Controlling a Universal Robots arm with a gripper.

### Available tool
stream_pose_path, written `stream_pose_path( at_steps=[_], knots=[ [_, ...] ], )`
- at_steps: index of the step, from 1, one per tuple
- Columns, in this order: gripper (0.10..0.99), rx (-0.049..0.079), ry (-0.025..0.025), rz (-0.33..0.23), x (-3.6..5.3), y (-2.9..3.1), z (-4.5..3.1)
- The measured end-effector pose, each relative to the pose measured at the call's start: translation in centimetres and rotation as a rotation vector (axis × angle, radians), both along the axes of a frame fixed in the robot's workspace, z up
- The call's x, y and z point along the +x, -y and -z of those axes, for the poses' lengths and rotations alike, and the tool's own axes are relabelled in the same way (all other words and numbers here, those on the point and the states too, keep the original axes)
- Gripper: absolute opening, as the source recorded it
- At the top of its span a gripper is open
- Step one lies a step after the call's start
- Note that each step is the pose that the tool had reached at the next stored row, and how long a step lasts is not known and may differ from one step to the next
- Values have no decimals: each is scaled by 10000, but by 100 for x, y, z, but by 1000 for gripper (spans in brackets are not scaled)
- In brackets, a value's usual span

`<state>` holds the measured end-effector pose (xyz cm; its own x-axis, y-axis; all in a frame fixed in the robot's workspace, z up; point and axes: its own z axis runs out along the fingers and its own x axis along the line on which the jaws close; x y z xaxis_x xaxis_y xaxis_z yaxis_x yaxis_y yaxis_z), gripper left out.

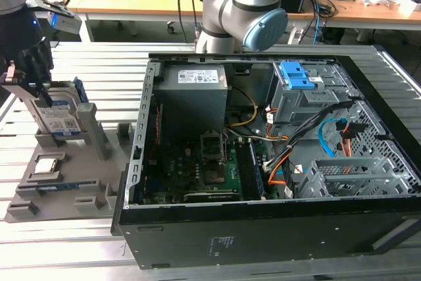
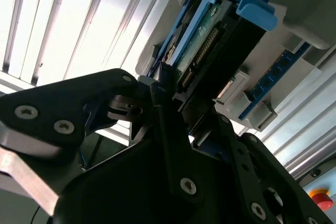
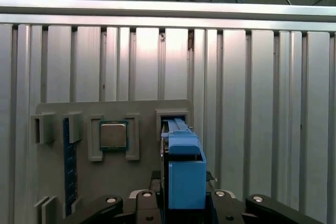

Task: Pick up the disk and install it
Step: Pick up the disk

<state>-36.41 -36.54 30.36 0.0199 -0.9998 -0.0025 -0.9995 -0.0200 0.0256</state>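
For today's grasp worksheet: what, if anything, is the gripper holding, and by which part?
The gripper clamps the disk by its upper end, across the blue rails.

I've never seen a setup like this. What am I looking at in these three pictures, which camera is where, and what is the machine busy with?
This is a single robot arm working beside an open computer case on a slatted metal table. The exterior view comes from a camera off the arm and takes in the whole scene. Both wrist views come from cameras riding on the arm near its end, so they look along the tool, the grasping part. At the exterior view's left a grey tray holds parts: a square silver chip, a blue memory strip, and the disk, standing on edge in a slot. The tool is at the disk and grips it. The disk is not yet in the case.
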Motion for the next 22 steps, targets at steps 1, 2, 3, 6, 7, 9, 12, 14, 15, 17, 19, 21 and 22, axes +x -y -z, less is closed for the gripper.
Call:
stream_pose_path(
  at_steps=[1, 2, 3, 6, 7, 9, 12, 14, 15, 17, 19, 21, 22],
  knots=[
    [365, 0, 0, 0, 0, -1, -28],
    [365, 0, 0, 1, 0, -1, -48],
    [365, 0, 0, 0, 0, -2, -67],
    [365, 0, 0, 0, 1, -4, -151],
    [365, 0, 0, 1, 1, -5, -185],
    [365, 0, 0, 0, 1, -5, -219],
    [365, 0, 0, 1, 1, -7, -286],
    [365, -1, 0, 0, 2, -8, -350],
    [365, 0, 0, 0, 3, -9, -383],
    [365, 0, 0, 1, 3, -10, -420],
    [365, 0, 0, 0, 4, -12, -479],
    [365, 0, 0, 0, 4, -14, -545],
    [365, 0, 0, 1, 5, -16, -576]
  ],
)
